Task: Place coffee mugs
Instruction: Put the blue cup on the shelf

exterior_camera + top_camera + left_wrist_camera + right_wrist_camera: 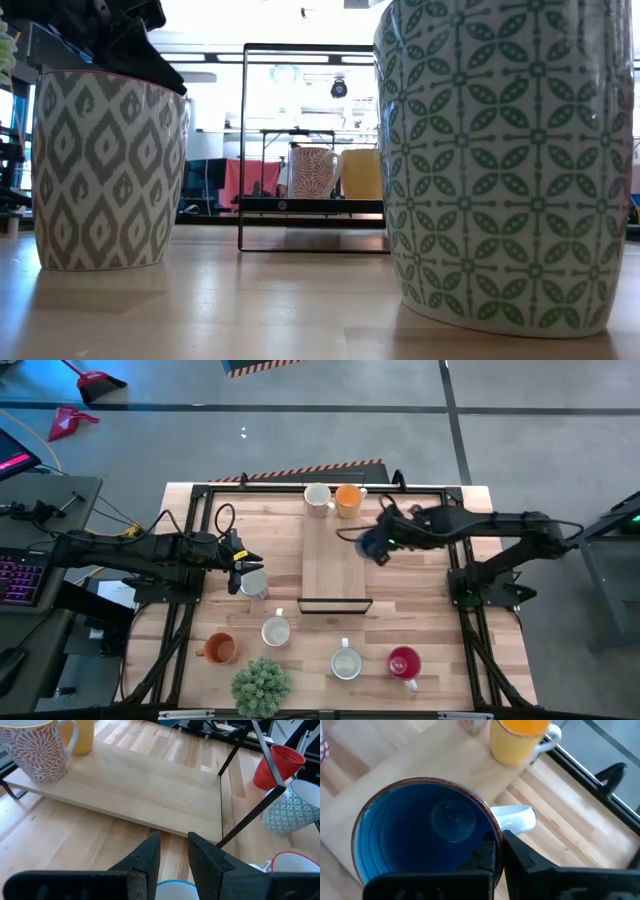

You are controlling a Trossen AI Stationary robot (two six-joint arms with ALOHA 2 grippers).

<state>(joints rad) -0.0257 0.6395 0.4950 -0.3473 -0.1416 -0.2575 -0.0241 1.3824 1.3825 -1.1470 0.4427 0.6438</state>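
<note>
My right gripper (380, 543) is shut on a blue mug (422, 832) over the right edge of the wooden board (335, 565). A white patterned mug (318, 498) and an orange mug (348, 500) stand at the board's far end. My left gripper (174, 855) hangs left of the board with a narrow gap between its fingers and nothing between their tips. A blue-rimmed white mug (175, 886) sits just below it on the table. Toward the near edge stand an orange mug (218, 648), two white mugs (276, 630) (345, 660) and a red mug (404, 662). My right gripper pinches the blue mug's rim (496, 836) right beside its pale handle (517, 817), one finger inside the cup and one outside. The fingers come from above, pointing down. The mug stays upright; its base is clear of the board.
A thin black frame (335, 605) borders the board and stands up at its near end. A green spiky plant ball (262, 685) sits at the near edge. Bare wood lies in the board's middle and right of the board.
</note>
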